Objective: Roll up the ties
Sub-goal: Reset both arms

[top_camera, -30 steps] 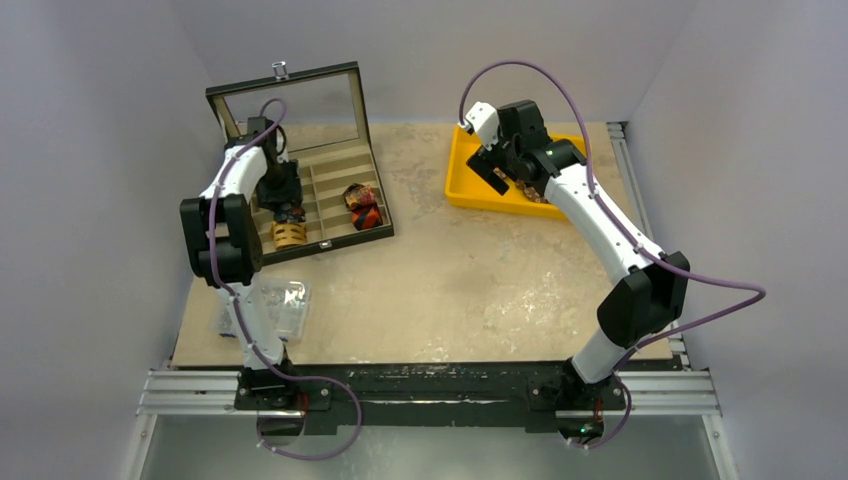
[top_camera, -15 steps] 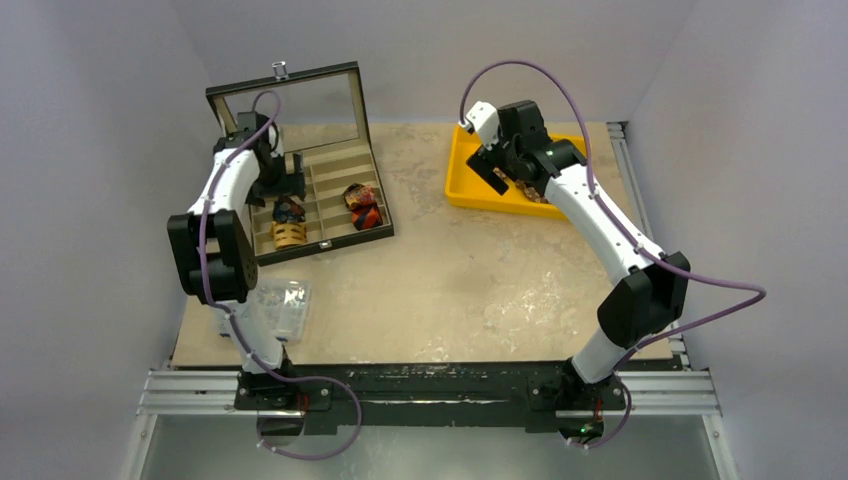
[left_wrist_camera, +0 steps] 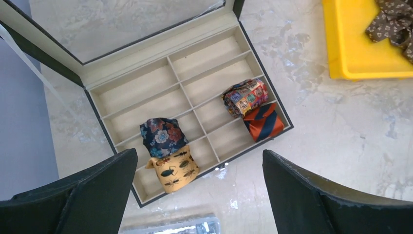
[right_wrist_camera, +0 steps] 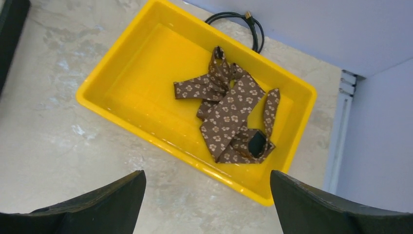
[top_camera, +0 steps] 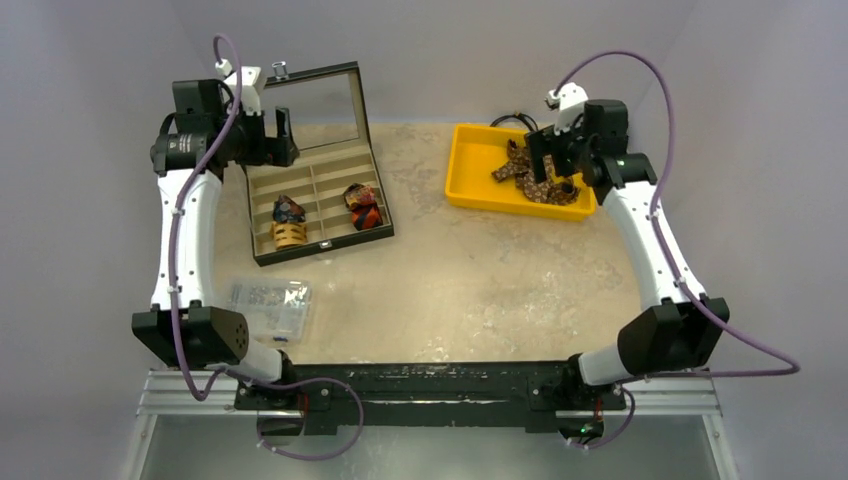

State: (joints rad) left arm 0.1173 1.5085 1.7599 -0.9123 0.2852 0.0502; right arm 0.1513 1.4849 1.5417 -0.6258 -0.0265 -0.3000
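Top cam: L gripper [top_camera: 276,140] open, empty, high over back-left of the divided box [top_camera: 320,243]; R gripper [top_camera: 552,160] open, empty, above yellow tray [top_camera: 468,165]. L wrist: jaws wide apart; 4 rolled ties in box compartments: navy floral tie [left_wrist_camera: 160,136], tan bug-print tie [left_wrist_camera: 173,170], multicolour tie [left_wrist_camera: 246,96], red-orange striped tie [left_wrist_camera: 263,122]. R wrist: jaws wide apart; brown floral tie [right_wrist_camera: 226,117] crumpled, unrolled, in tray; black cable [right_wrist_camera: 243,22] just behind tray.

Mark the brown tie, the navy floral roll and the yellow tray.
brown tie [right_wrist_camera: 229,114]: right wrist view, on its wide middle band.
navy floral roll [left_wrist_camera: 160,136]: left wrist view, on the top of the coil.
yellow tray [right_wrist_camera: 141,68]: right wrist view, on its bare floor.
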